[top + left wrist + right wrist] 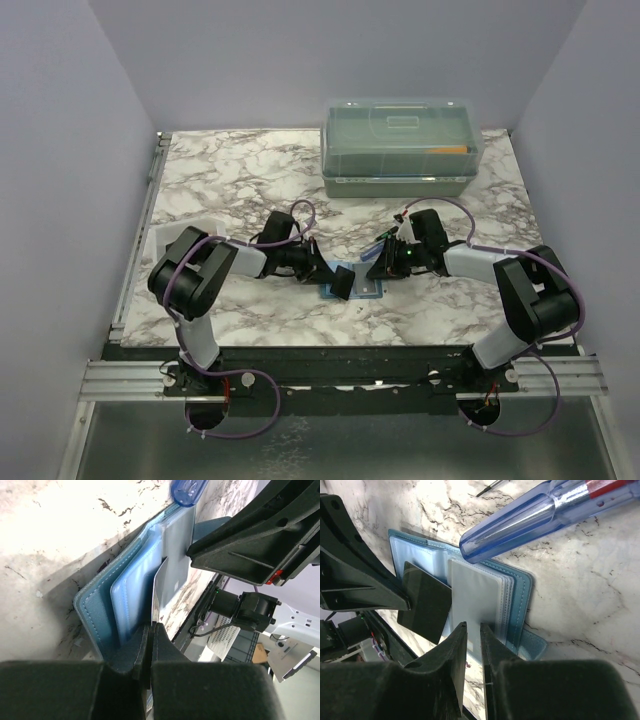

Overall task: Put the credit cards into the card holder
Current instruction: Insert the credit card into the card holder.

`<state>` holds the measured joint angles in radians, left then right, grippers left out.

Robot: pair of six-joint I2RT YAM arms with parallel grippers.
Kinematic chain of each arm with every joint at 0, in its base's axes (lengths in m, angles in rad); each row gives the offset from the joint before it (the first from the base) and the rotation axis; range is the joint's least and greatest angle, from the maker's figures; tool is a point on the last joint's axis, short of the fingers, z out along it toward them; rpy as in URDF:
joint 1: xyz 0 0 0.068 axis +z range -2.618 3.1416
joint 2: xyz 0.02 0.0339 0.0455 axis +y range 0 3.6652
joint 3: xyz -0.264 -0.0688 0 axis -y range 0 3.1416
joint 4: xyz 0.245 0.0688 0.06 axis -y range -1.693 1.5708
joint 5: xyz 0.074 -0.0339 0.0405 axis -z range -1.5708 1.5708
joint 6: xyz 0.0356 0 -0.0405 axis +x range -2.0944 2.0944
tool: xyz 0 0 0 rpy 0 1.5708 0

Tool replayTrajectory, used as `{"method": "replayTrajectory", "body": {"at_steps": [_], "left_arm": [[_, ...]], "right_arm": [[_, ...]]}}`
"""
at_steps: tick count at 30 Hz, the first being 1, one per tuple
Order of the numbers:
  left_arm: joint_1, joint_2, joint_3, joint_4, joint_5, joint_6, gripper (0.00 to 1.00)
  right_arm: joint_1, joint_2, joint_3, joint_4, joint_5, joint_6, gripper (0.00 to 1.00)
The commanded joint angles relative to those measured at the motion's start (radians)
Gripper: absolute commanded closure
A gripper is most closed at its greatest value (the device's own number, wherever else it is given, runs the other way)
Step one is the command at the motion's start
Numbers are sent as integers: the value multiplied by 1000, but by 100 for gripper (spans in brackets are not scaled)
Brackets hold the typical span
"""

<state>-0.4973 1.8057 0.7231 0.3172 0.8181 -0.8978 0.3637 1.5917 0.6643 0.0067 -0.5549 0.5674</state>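
Hidden: in the top view the holder (371, 291) is partly covered by the card, but its teal cover and a pale sleeve are seen between the two gripper heads. Only one card (424, 602) can be made out. It is seen dark and face-on from the right wrist and thin and edge-on from the left; no markings can be read. A blue screwdriver (535, 520) is cut off by the frame.

Edges and room: the holder lies open and flat on the table (230, 170), near the middle and toward the near edge. The screwdriver's clear end is just beside the holder's far edge. The box (400, 140) stands well apart at the far edge.

Pose: both arms are folded inward and low, with their wrists meeting over the holder. The left gripper (151, 628) is closed on the card's lower edge, and the card is held tilted over the open holder beside the sleeves. The right gripper (473, 628) is drawn nearly together on the edge of a clear sleeve (476, 597), with a thin pale sheet seen between its fingers.
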Motion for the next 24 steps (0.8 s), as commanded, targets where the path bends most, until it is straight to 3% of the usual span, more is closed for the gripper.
{"method": "replayTrajectory", "body": {"at_steps": [1,10,17,24], "left_arm": [[3,39,-4,49,-33,-6,100],[0,47,-25,158,-109,-86,100],[-24,54,-54,207,-147,-102,100],[-57,75,-67,273,-169,-137,100]], "right_arm": [[1,11,-33,-17,66,-22,79],[1,-7,-34,-43,101,18,79],[1,-67,-18,-165,172,23,65],[1,-41,-44,-151,153,11,64]]}}
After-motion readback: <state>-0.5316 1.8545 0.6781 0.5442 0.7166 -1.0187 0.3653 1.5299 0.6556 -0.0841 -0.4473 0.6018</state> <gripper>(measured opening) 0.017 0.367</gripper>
